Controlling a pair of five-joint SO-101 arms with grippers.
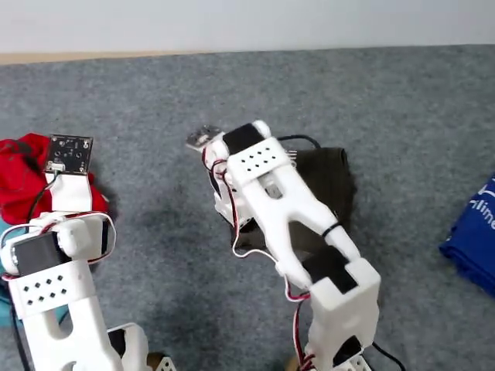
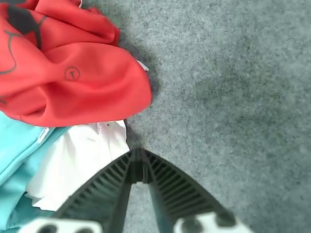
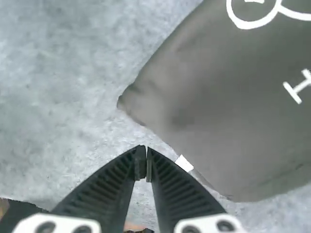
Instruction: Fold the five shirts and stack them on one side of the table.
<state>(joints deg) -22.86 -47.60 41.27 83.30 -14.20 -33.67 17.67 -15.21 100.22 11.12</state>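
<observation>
A dark brown shirt with white print lies folded at the table's middle, partly under the right arm. My right gripper is shut and holds nothing, its tips just off the rounded corner of the dark brown shirt, beside a small white tag. At the far left a red shirt sits crumpled. My left gripper is shut and holds nothing, next to the red shirt, a white shirt and a teal shirt heaped together. A blue shirt lies at the right edge.
Grey carpet-like cloth covers the table, with bare room between the two arms and behind the dark shirt. A pale wall edge runs along the far side.
</observation>
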